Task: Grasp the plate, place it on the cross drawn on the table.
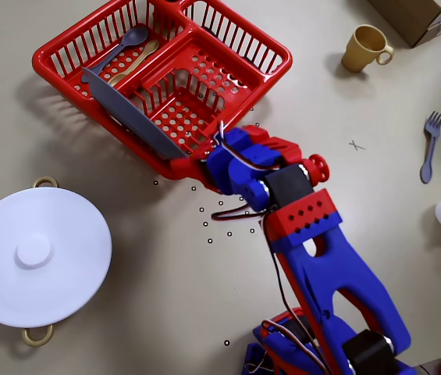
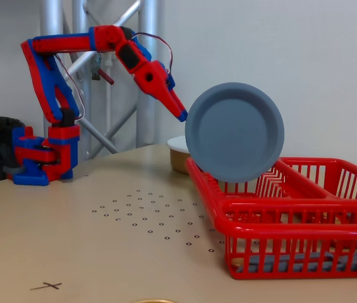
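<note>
While the grey plate (image 2: 235, 132) stands on edge, raised above the near left part of the red basket (image 2: 304, 214) in the fixed view, the pincer (image 2: 181, 115) is part open beside its left rim. From overhead the plate (image 1: 130, 111) reads as a thin grey blade lying diagonally across the basket (image 1: 271, 48), with the pincer (image 1: 191, 162) at its lower right end just outside the basket's wall. A grey spoon (image 1: 130, 39) and a tan utensil (image 1: 138, 58) lie in the basket's far compartment. On the surface (image 1: 165, 312), the drawn cross (image 1: 356, 145) sits to the right of the arm, well apart from the plate. A white lidded pot (image 1: 37, 254) rests at left, a tan cup (image 1: 364, 48) at upper right, and a grey fork (image 1: 431, 144) near the right edge.
</note>
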`<state>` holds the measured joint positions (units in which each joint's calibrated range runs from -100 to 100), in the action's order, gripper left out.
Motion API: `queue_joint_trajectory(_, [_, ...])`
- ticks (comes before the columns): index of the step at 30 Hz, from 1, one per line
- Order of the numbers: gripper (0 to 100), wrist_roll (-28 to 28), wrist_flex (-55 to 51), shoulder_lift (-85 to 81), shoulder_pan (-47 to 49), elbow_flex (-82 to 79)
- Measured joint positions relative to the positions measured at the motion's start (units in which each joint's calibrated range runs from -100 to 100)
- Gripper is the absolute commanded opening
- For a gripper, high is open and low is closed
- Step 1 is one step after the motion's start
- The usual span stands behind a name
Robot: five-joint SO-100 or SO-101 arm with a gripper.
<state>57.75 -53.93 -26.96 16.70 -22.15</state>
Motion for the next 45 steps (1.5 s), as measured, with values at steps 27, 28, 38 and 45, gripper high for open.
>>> queue_joint_trajectory(27, [25, 2.3, 3.61, 18.22, 7.01, 13.92])
queue_joint_trajectory(28, [24, 2.3, 3.61, 18.55, 7.19, 14.29])
queue_joint_trajectory(38, [13, 2.34, 3.93, 20.02, 9.1, 14.38])
queue_joint_trajectory(45, [8, 2.49, 3.12, 20.67, 9.92, 15.01])
